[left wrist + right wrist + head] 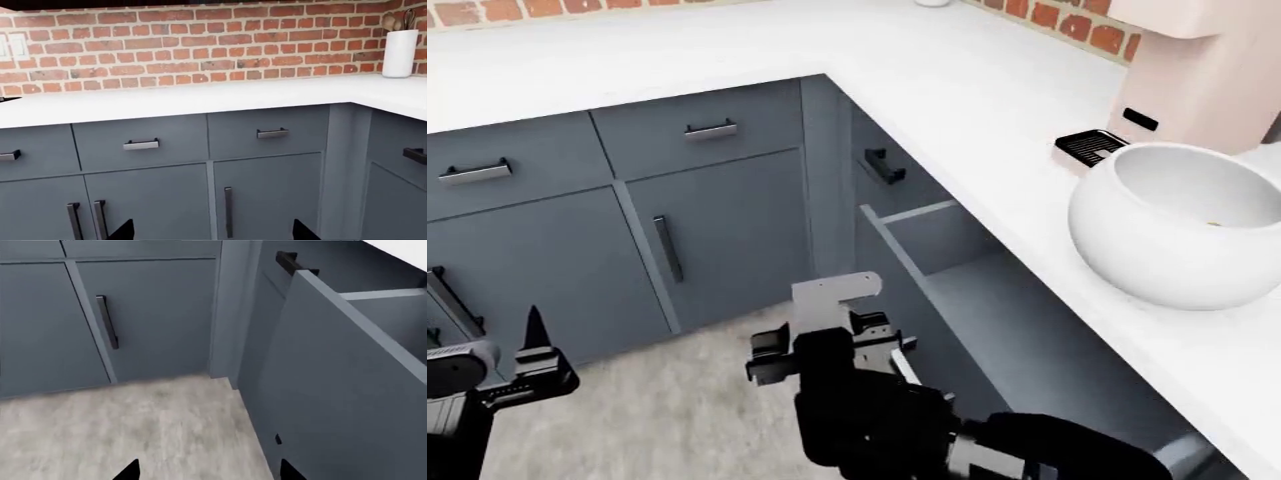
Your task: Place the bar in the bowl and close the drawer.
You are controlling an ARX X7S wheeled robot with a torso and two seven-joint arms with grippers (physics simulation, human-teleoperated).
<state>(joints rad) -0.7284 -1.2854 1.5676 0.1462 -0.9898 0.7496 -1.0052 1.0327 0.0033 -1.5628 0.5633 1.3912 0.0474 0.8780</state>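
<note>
The drawer (1001,300) stood open under the worktop (988,110); the bowl (1174,225) sat above it. The right claw (207,472), open and empty, faced the drawer front, seemingly to push. The left claw (213,231) hung open, idle.

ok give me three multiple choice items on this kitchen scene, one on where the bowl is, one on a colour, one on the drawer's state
1. Where is the bowl?
A. on the counter by the coffee machine
B. on the floor
C. inside the drawer

2. What colour is the wall?
A. white tile
B. red brick
C. green paint

3. What state is the drawer in?
A. shut
B. removed
C. pulled open

Key: 1 A, it rests on the white counter beside the pink machine; 2 B, brick shows behind the counter; 3 C, its inside is exposed below the counter edge.
</note>
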